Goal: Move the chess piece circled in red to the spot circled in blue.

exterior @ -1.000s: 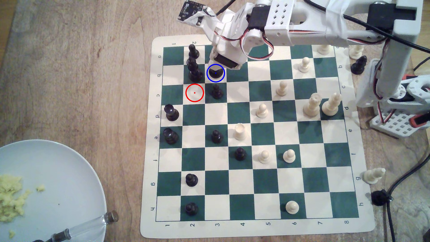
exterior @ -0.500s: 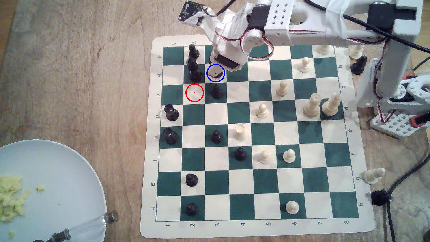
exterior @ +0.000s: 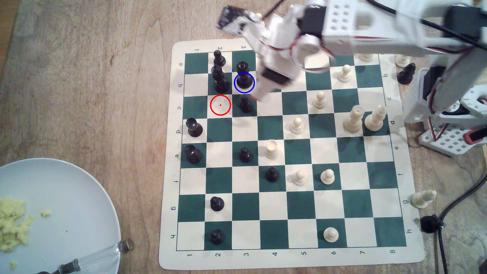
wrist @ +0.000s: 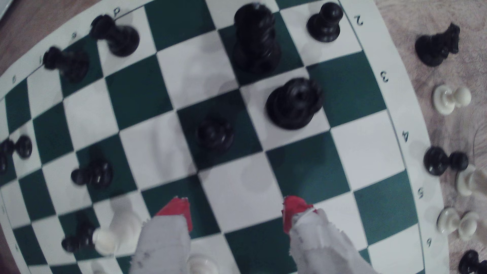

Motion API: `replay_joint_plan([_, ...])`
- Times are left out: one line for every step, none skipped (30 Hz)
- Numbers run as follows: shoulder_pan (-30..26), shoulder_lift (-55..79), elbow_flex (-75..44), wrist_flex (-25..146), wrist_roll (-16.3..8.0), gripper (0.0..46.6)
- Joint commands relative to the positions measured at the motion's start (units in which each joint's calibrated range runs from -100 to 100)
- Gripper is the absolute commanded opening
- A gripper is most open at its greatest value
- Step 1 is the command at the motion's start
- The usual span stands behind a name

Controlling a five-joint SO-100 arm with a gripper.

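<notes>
The tall black chess piece with the notched crown top [exterior: 243, 76] stands upright on the cream square inside the blue ring [exterior: 237, 89]. The red ring [exterior: 220, 104] marks a bare cream square one step away diagonally. My gripper [exterior: 259, 95] is blurred and hangs just to the exterior view's right of the piece, apart from it. In the wrist view the red-tipped fingers [wrist: 175, 212] are spread wide, so the gripper [wrist: 235, 210] is open with only board between them. The crowned piece [wrist: 295, 102] stands ahead of the fingertips.
A black pawn [exterior: 245, 104] stands beside the red ring, and one tall black piece stands next to the blue ring. Other pieces are scattered over the chessboard [exterior: 245, 129]. A plate with yellow food [exterior: 52, 210] and a glass tube [exterior: 97, 258] lie at the lower left.
The gripper, earlier right over the blue ring and covering the piece, has swung to the exterior view's right. The crowned piece now stands free on the ringed square.
</notes>
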Motion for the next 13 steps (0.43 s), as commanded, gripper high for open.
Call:
replay_joint_plan([-3.3, -19.8, 15.1, -2.0, 0.2, 18.9])
replay_joint_plan([-3.7, -21.9, 16.6, -2.0, 0.2, 18.9])
replay_joint_plan([-3.9, -23.7, 17.7, -1.8, 0.1, 19.0])
replay_joint_plan([-4.0, -25.4, 18.9, -1.6, 0.1, 19.0])
replay_joint_plan([-4.5, -29.3, 22.4, -2.2, 0.3, 18.9])
replay_joint_plan([-4.9, -31.6, 24.6, -3.2, 0.4, 18.8])
replay_joint_plan([-5.3, -33.8, 26.5, -4.2, 0.4, 18.7])
replay_joint_plan([-5.8, -36.0, 28.3, -4.7, 0.4, 18.4])
replay_joint_plan([-6.5, -39.6, 30.9, -5.6, 0.4, 17.8])
replay_joint_plan([-6.8, -41.1, 32.2, -6.2, 0.4, 17.8])
replay_joint_plan([-7.0, -42.7, 33.5, -7.0, 0.4, 17.3])
replay_joint_plan([-7.0, -44.2, 35.1, -8.5, 0.4, 17.1])
replay_joint_plan([-7.1, -47.3, 38.5, -11.3, 0.4, 17.1])
